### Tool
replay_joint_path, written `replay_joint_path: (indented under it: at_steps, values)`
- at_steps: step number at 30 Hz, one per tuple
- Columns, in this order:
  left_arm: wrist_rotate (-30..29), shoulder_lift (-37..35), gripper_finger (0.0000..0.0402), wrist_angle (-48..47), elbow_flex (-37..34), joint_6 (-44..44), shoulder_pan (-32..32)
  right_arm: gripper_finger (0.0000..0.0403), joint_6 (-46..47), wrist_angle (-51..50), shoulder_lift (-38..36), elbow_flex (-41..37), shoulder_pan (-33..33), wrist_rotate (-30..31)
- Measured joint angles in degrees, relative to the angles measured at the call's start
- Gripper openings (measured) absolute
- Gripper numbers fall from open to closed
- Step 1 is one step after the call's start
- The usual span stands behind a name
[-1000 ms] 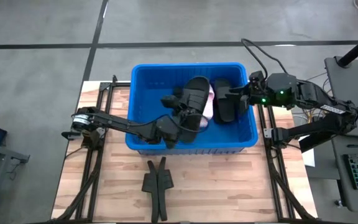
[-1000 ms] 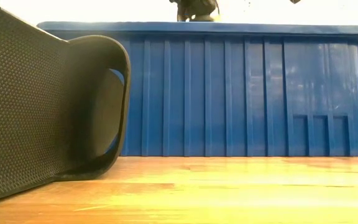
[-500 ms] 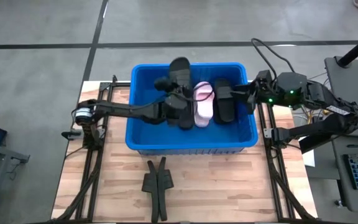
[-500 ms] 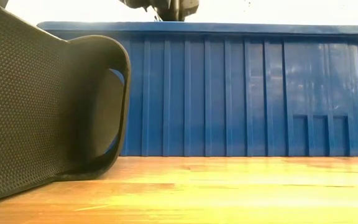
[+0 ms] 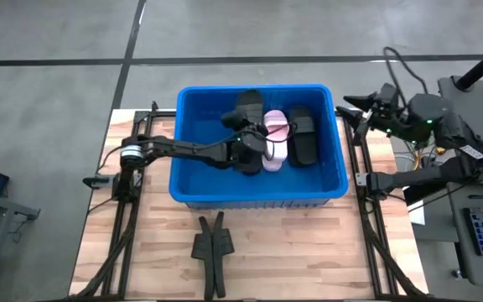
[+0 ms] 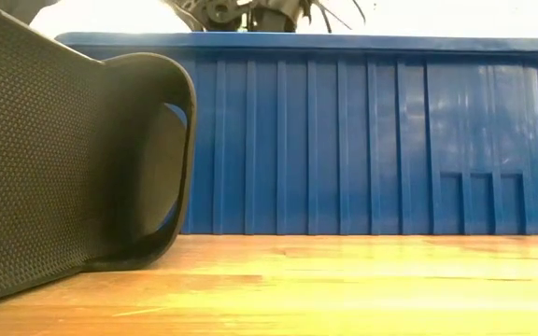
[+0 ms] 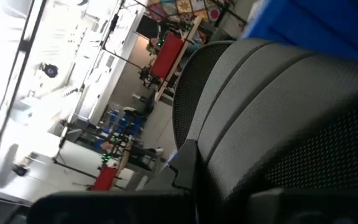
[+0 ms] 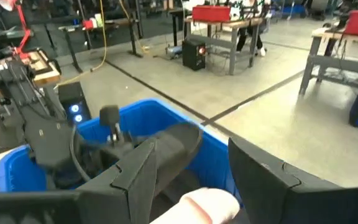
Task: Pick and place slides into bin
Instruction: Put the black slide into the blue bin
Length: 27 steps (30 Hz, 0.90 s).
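The black slide [image 5: 248, 113] sits upper centre of the frame inside the blue bin [image 5: 193, 180], long axis running top to bottom, clamped in the left end effector [image 5: 247, 144]. The right end effector [image 5: 364, 107], half-spread and empty, hangs beyond the bin's right rim.

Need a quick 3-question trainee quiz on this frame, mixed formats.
1. Multiple choice: the left gripper is shut on A) a black slide, B) the pink slide, C) nothing.
2. True or false: the right gripper holds a slide.
3. Fill in: the pink slide lies inside the ____.
Key: 1 A. 2 False, it is open and empty. 3 bin.
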Motion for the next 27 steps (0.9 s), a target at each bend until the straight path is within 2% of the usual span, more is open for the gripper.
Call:
replay_joint_path:
  at_steps: [3, 6, 20, 24, 27]
  values:
    - [-0.21, 1.16, 0.0000, -0.73, -0.73, -0.78, -0.02, 0.0187, -1.20, -0.01, -1.29, 0.29, 0.00, 0.18]
    - [1.53, 1.91, 0.0000, -1.38, -1.26, -5.32, 0.01, 0.0187, -1.42, -0.01, -2.18, 0.29, 0.00, 0.18]
    - [14.21, 2.62, 0.0000, -27.87, -1.20, -33.89, 2.77, 0.0187, -1.63, -0.11, -2.50, 0.27, 0.00, 0.13]
    - [15.41, 2.62, 0.0000, -28.98, -1.07, -38.76, 3.79, 0.0187, -1.64, -0.11, -2.53, 0.27, 0.00, 0.13]
    - [18.91, 2.62, 0.0000, -28.48, -0.61, -39.01, 4.55, 0.0187, -1.64, -0.11, -2.50, 0.27, 0.00, 0.13]
